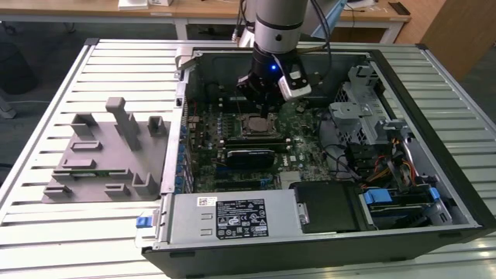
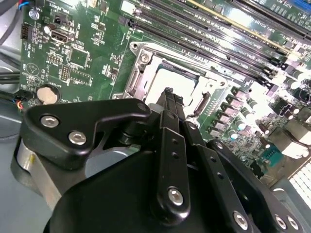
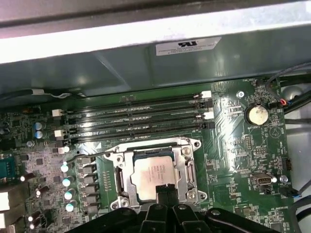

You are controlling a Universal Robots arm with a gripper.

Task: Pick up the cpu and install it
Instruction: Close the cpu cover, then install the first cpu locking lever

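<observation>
The cpu point(image 3: 151, 170) lies flat inside the metal-framed socket point(image 3: 188, 167) on the green motherboard, its silver top facing up. In the exterior view the cpu point(image 1: 256, 124) sits left of the middle of the open computer case. My gripper point(image 1: 266, 109) hangs just above the socket, and its black fingers point(image 3: 165, 193) are pressed together with nothing between them. In the first wrist view the shut tips overlap one edge of the cpu. The second wrist view has the fingertips point(image 2: 167, 97) in front of the socket, hiding part of the pale cpu point(image 2: 183, 86).
Several black memory slots point(image 3: 136, 119) run beside the socket, towards the case wall point(image 3: 146, 63). A coin battery point(image 3: 256, 114) sits on the board. A grey power-supply box point(image 1: 225, 218), a drive cage point(image 1: 364, 116) and cables crowd the case. A grey fixture point(image 1: 101, 157) stands outside on the slatted table.
</observation>
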